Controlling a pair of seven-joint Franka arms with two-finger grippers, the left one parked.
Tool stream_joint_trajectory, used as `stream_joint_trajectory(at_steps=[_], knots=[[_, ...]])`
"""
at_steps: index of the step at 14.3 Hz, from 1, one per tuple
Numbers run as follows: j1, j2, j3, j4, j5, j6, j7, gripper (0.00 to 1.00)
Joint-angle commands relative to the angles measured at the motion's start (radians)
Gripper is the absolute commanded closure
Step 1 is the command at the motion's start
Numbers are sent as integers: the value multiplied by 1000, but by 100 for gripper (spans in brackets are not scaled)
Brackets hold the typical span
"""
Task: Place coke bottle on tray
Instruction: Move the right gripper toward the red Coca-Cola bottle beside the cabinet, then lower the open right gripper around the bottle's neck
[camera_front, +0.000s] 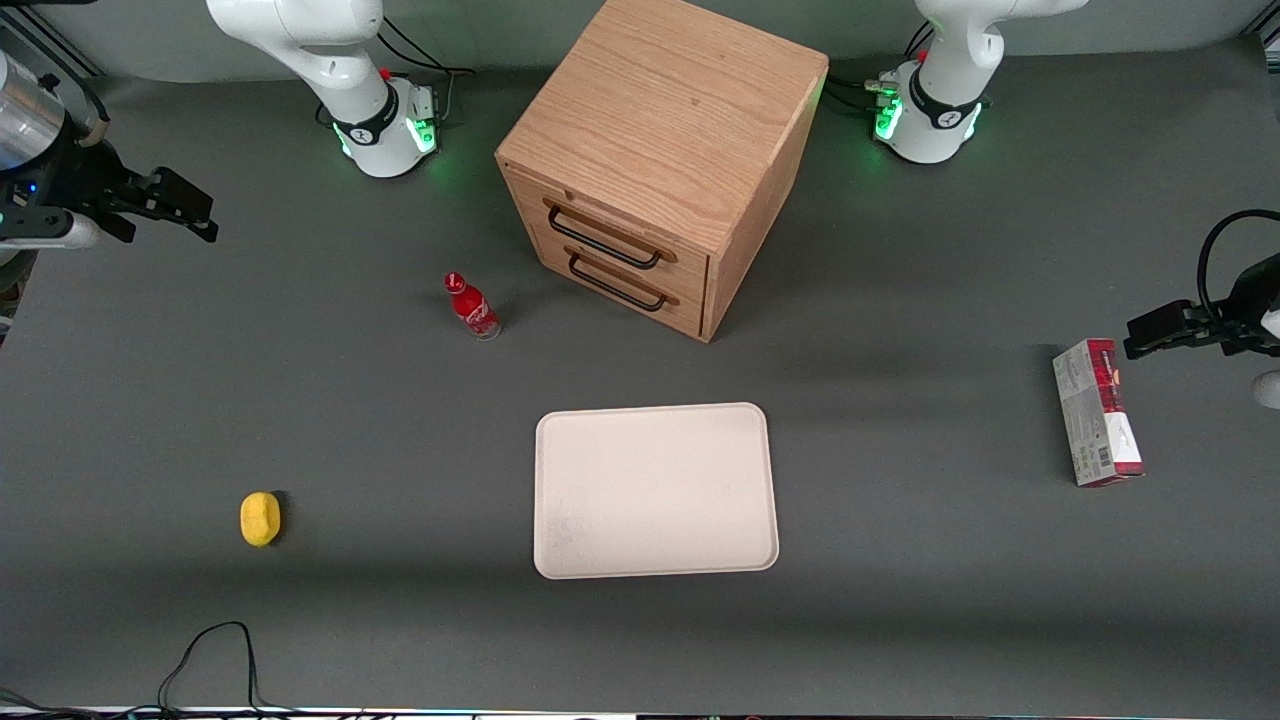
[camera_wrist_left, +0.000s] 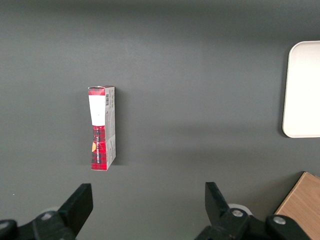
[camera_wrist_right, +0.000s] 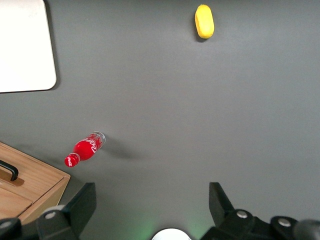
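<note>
The gripper (camera_front: 165, 205) is hanging high above the working arm's end of the table, its two fingers (camera_wrist_right: 80, 205) spread wide and pinching nothing.

Taking the front view as a clock face centred on the table, largest thing first:

1. The wooden drawer cabinet (camera_front: 665, 160) is sitting at about 12 o'clock, its two black handles facing the front camera.
2. The tray (camera_front: 655, 490) is lying flat near the centre, toward 6 o'clock, with nothing on it.
3. The carton (camera_front: 1097, 412) is lying at 3 o'clock, toward the parked arm's end.
4. The coke bottle (camera_front: 472, 307) is standing upright on the table at about 10 o'clock, beside the cabinet's drawer front and well apart from the tray.
5. A small yellow object (camera_front: 260, 519) is resting at about 8 o'clock.

Governing relation: the bottle is lying from the gripper toward the cabinet and well below it. The bottle's long axis is running vertically, cap up, so a sideways grasp across the body appears suitable. The working arm is the nearer one. The task is judged not yet begun.
</note>
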Motion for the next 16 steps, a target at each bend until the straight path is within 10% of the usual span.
stream_joint_trajectory(at_steps=[1,6,16], knots=[[0,28,8,37,-6,-24,-5,0],[9,16,152,-66,65,35,200,0],[9,-52,430,-623,161,725,391,0]])
